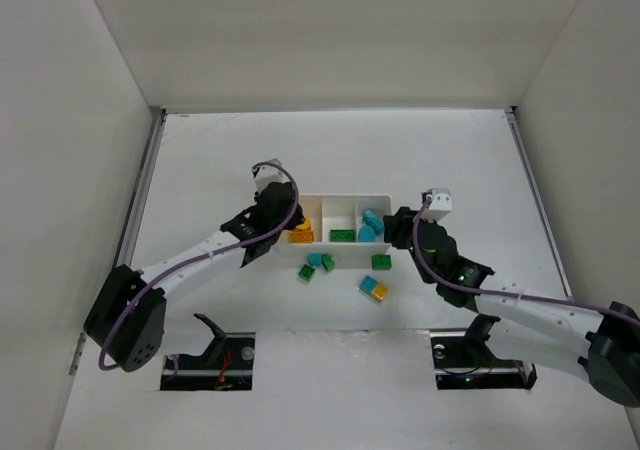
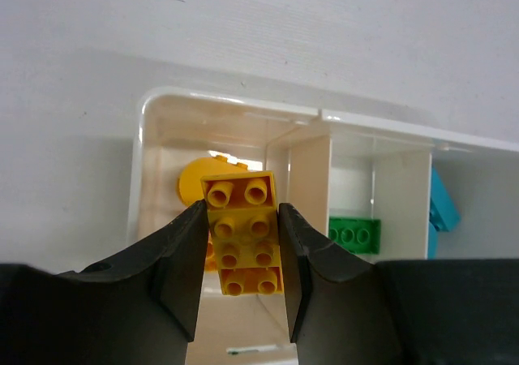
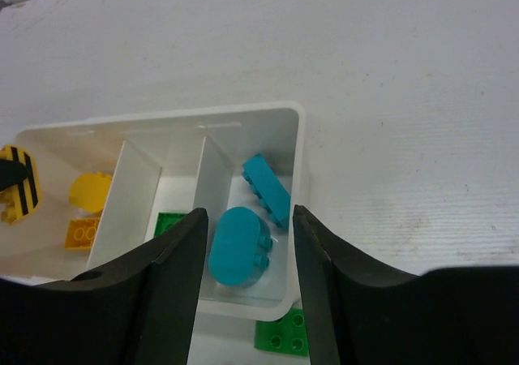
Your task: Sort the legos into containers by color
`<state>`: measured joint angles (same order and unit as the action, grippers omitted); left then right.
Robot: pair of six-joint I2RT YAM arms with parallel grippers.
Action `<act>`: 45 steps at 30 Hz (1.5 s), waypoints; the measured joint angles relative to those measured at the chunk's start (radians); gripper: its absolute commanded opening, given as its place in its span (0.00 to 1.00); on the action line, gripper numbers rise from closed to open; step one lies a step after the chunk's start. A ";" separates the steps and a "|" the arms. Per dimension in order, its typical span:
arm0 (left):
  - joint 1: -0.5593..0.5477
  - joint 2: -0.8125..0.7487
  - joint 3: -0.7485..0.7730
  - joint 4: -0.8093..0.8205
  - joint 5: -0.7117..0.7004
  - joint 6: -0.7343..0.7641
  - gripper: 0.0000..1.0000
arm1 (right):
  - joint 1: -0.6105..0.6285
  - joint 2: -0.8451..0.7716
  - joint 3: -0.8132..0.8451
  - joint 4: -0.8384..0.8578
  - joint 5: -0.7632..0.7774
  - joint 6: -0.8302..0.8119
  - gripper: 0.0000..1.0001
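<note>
The white three-compartment tray lies mid-table. My left gripper is shut on a yellow brick and holds it over the left compartment, where a rounded yellow brick lies. My right gripper is open and empty, hovering over the right compartment, which holds a rounded cyan brick and a flat cyan brick. A green brick lies in the middle compartment. Loose bricks lie in front of the tray: cyan, green, green, and a cyan-and-yellow pair.
A green brick lies at the left of the loose group. Another green brick sits just outside the tray's near right corner, below my right fingers. White walls enclose the table on three sides.
</note>
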<state>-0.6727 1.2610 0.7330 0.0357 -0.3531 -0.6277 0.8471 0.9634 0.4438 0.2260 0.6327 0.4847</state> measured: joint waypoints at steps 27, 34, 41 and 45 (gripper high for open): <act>-0.108 -0.368 -0.137 0.009 -0.013 0.013 0.41 | 0.418 0.505 0.150 0.026 -0.095 -0.008 0.65; -0.155 -0.602 -0.282 -0.101 -0.014 -0.040 0.42 | 0.417 0.676 0.223 0.030 -0.024 0.031 0.66; -0.220 -0.694 -0.350 -0.169 -0.014 -0.077 0.45 | 0.401 0.739 0.237 0.100 0.042 0.049 0.59; -0.281 -0.674 -0.377 -0.181 -0.014 -0.089 0.49 | 0.385 0.761 0.233 0.171 0.052 0.058 0.35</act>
<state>-0.9535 0.5873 0.3557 -0.1455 -0.3676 -0.7170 1.2316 1.7248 0.6765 0.3965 0.6849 0.5426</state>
